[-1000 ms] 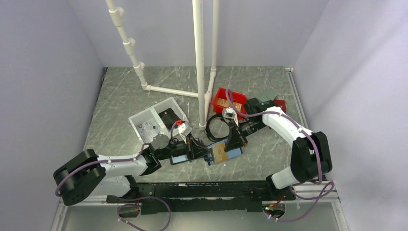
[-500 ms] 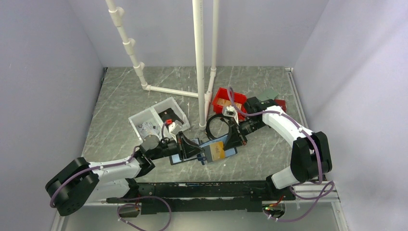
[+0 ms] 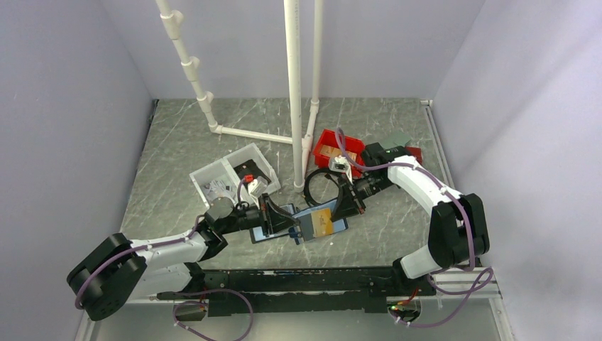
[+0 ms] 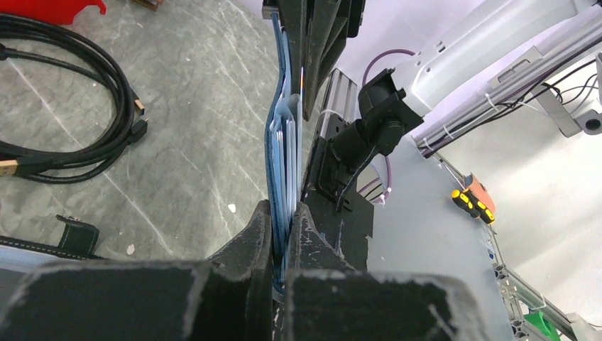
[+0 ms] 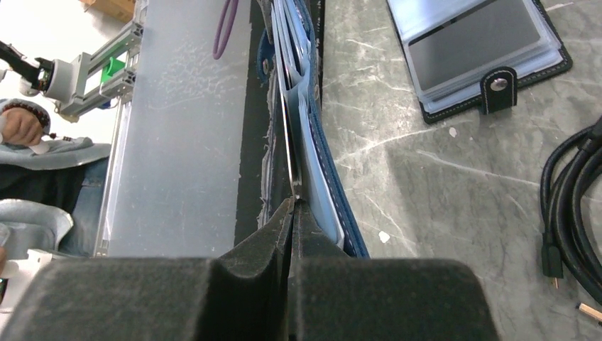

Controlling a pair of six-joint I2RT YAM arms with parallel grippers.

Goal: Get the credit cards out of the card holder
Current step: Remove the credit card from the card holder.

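The card holder (image 3: 304, 232) is a navy-blue wallet with a light-blue inside, held just above the table near the front middle. My left gripper (image 3: 287, 222) is shut on its left edge; in the left wrist view its fingertips (image 4: 282, 213) pinch the stacked blue sleeves of the card holder (image 4: 282, 142). A gold-orange credit card (image 3: 324, 222) lies across the holder. My right gripper (image 3: 341, 212) is shut on that card's right edge. Seen edge-on in the right wrist view, the thin card (image 5: 287, 142) runs out from the closed tips (image 5: 293, 204), beside the holder's blue wall (image 5: 319, 170).
A black-edged folio (image 3: 264, 234) with light-blue panels lies under the left gripper, also seen as the folio (image 5: 483, 50). Black cable coil (image 3: 319, 188), white bin (image 3: 228, 179), red bin (image 3: 328, 150) and a white pipe frame (image 3: 293, 92) stand behind.
The left arm has drawn back to the left with the card holder and the right gripper has followed slightly. Over the last half second almost nothing moved.
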